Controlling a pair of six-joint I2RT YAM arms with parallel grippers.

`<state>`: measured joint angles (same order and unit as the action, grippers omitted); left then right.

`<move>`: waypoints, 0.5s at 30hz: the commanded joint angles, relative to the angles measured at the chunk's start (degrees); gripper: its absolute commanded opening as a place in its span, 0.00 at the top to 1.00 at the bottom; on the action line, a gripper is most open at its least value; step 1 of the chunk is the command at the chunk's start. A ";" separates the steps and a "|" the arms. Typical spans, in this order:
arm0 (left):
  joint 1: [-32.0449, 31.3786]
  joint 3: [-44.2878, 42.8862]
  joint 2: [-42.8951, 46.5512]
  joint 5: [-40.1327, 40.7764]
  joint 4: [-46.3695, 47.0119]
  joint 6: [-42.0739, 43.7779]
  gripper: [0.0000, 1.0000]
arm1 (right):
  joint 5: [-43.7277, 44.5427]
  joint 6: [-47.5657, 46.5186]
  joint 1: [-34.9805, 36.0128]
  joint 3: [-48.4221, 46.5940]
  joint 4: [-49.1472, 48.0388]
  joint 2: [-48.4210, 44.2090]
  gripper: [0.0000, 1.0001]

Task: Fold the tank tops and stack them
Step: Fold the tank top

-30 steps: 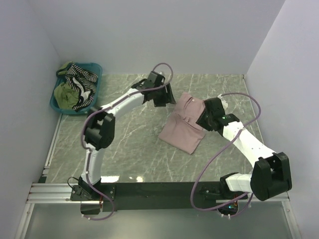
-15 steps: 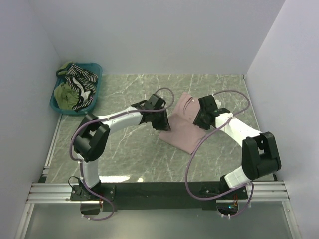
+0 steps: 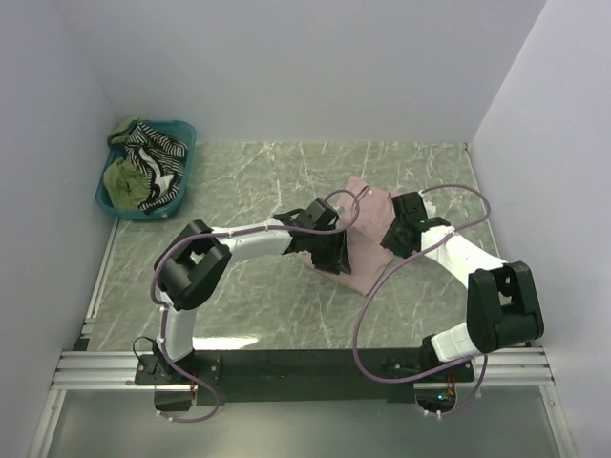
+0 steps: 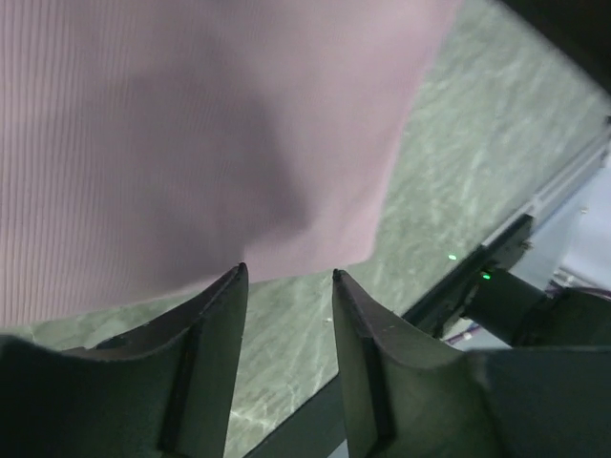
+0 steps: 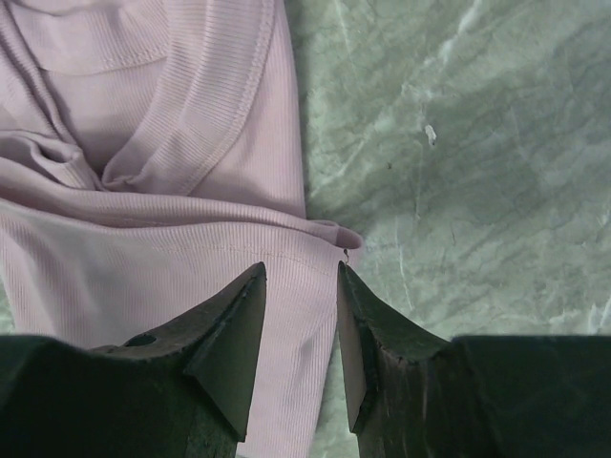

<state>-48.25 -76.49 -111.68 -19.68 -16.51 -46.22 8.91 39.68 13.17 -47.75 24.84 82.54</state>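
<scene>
Pink tank top [image 3: 366,218] lies right of centre in the overhead view, partly folded on the marble table [image 3: 248,181], and we've got both arms low over it. At its lower left edge the left gripper [image 4: 287,275] has its jaws apart with nothing between them. In the left wrist view the cloth's edge runs just beyond the fingertips. On the right side the right gripper [image 5: 301,268] is parted as well, poised over the stitched hem where a small corner pokes out onto the marble.

We'd judge this is the pinch before the next fold, so the bite matters. On the left we want to slide further in, so a finger gets under the edge and we catch every layer, not just the top one. On the right we want to take that hem corner squarely, short of the bunched neckline in the upper left of the right wrist view. Then we'd lift both sides together, low and level, or the cloth will skew and the fold will open.

Upper left of the overhead view, the striped top [image 3: 158,153] and olive top [image 3: 124,179] wait in the teal basket [image 3: 119,212].
</scene>
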 commanded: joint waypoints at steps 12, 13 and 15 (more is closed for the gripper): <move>12.99 13.64 2.95 10.53 -2.12 -8.19 0.64 | -0.20 -2.94 3.00 -7.80 -0.85 1.83 0.58; 14.22 13.91 3.22 12.28 -2.64 -7.32 0.64 | -0.47 -2.77 3.44 -8.32 -0.67 2.01 0.58; 17.65 13.04 3.22 14.22 -5.01 -6.09 0.63 | -0.47 -2.59 5.28 -9.03 -0.32 2.36 0.58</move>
<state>-34.65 -64.82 -108.29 -15.64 -15.38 -54.57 8.27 37.78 16.23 -53.76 24.56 84.27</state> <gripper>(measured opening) 0.361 0.421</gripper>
